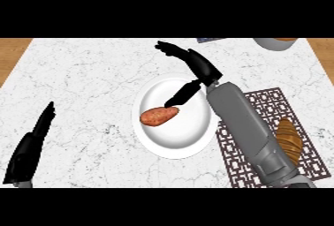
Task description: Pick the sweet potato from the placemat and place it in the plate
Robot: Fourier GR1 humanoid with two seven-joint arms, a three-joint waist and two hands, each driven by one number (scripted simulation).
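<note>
The tabletop (85, 88) is white marble with grey veining and fills most of the head view; strips of wood-toned surface show beyond its edges at 9 and 3 o'clock. A white round plate (175, 137) sits near the centre. The sweet potato (159, 116) lies on the plate, toward its 9 o'clock side, orange-brown and tilted slightly. A dark openwork placemat (261, 101) lies just beside the plate at 3 o'clock, its edge meeting or slipping under the plate rim; which of the two cannot be told. A golden-brown bread item (289, 139) rests on the placemat. The right robot hand (195, 62) is above the plate's 12 o'clock rim, spread wide, fingers extended toward 10 o'clock and thumb pointing down toward the sweet potato, its tip just beside it, holding nothing. The left robot hand (29, 145) rests at 8 o'clock near the tabletop edge, fingers straight and relaxed. At 1 o'clock, a grey bowl (277, 43) and a dark patterned object (210, 39) are cut off by the view's top.
</note>
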